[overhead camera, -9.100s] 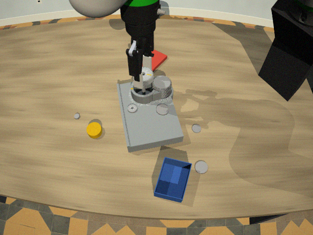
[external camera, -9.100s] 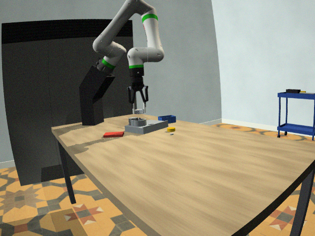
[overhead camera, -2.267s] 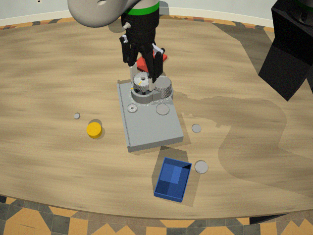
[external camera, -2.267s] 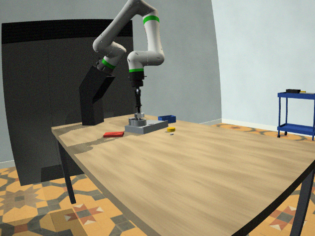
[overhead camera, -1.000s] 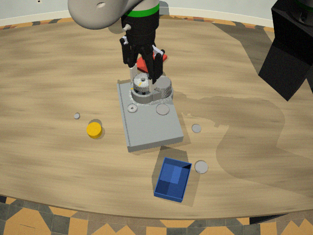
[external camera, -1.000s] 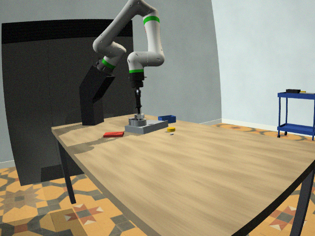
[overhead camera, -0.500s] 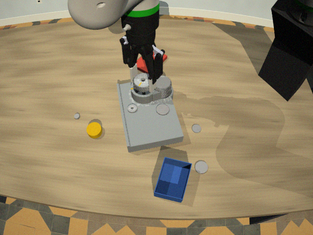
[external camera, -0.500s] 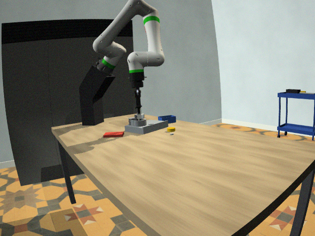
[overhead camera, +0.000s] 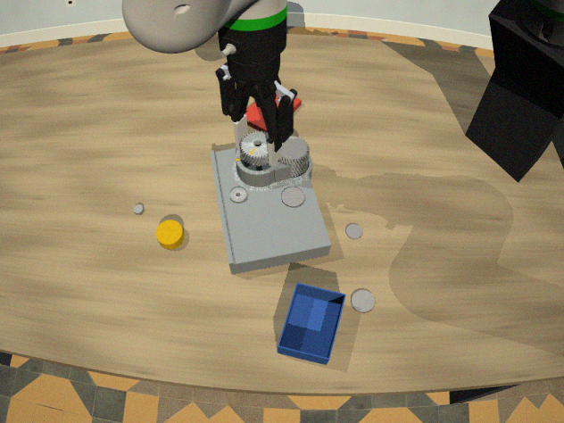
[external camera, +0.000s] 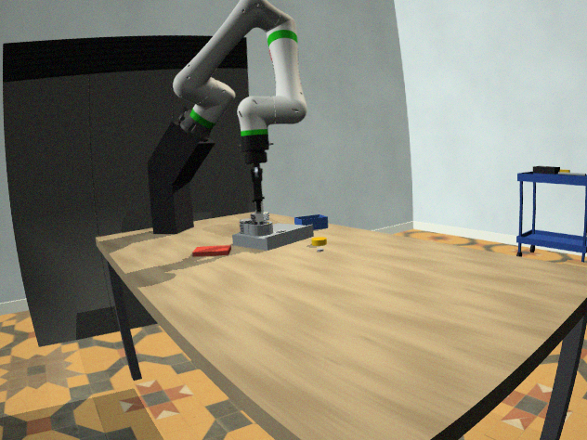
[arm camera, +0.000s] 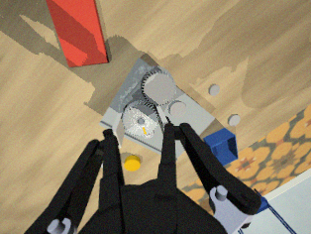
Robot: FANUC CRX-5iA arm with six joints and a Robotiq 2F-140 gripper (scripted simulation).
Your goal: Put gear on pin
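Observation:
My gripper (overhead camera: 257, 145) is shut on the loose gear (overhead camera: 253, 149), a grey toothed disc with a yellow arrow on its top face. I hold it over the collar (overhead camera: 259, 174) at the far end of the grey timing case (overhead camera: 269, 213). The pin shows through the gear's centre hole (overhead camera: 257, 143). A small yellow mark sits on the collar's left side. In the wrist view the gear (arm camera: 141, 121) lies between my fingertips and its arrow (arm camera: 145, 130) points toward the camera. A second gear (overhead camera: 294, 157) stands beside it, teeth close together.
A red flat block (overhead camera: 261, 114) lies behind the case. A yellow puck (overhead camera: 170, 234) and a small grey disc (overhead camera: 138, 209) lie to the left. A blue open bin (overhead camera: 312, 323) and two grey discs (overhead camera: 362, 300) lie at the front right. The black robot base (overhead camera: 524, 86) stands at the far right.

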